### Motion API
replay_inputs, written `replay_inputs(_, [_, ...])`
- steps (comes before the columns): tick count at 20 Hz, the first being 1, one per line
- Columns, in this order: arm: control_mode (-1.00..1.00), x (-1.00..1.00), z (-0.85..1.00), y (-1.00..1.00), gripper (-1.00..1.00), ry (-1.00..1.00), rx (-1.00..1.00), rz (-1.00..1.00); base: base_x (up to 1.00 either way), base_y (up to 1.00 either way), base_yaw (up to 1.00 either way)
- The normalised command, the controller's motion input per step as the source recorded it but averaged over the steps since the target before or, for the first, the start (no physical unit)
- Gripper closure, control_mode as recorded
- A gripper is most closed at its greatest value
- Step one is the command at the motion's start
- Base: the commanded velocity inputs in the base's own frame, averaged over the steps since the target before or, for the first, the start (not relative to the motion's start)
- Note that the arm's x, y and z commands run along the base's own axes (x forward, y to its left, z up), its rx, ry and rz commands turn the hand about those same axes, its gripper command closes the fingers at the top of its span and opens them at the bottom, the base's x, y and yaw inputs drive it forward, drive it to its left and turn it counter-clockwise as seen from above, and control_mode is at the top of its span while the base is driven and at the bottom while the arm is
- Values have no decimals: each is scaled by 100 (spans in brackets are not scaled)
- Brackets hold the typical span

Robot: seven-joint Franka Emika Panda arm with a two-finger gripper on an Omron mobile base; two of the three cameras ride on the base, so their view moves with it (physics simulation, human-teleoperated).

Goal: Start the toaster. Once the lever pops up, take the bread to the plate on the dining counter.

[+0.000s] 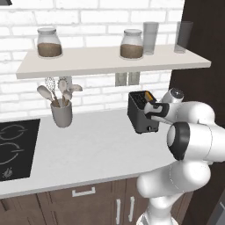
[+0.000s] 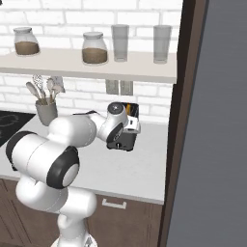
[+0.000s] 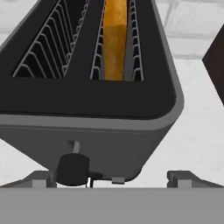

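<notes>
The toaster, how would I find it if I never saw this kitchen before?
Look at the pale worktop under the long shelf holding jars and glasses. The toaster is the small dark box standing toward its right end, beside the dark wall panel. Unlike the grey utensil pot farther left, it has two slots on top, one holding golden bread.

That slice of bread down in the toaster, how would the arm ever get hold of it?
By its top edge, coming straight down from above. The bread stands on edge in one slot of the toaster, with wire guides close on both flat sides, so only the upper crust is reachable. The open jaws would probably have to pinch across its thin faces, aligned with the slot.
</notes>
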Motion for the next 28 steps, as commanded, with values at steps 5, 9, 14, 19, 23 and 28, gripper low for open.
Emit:
replay_inputs(5, [-100, 0, -10, 0, -100, 0, 0, 0, 0, 0, 0])
replay_inputs(9, [-100, 0, -13, 0, -100, 0, 0, 0, 0, 0, 0])
replay_inputs(14, [-100, 0, -16, 0, -100, 1, 0, 0, 0, 0, 0])
replay_inputs(19, [-100, 0, -19, 0, -100, 0, 0, 0, 0, 0, 0])
replay_inputs(23, [-100, 0, -18, 0, -100, 0, 0, 0, 0, 0, 0])
replay_inputs(28, [-100, 0, -16, 0, -100, 0, 0, 0, 0, 0, 0])
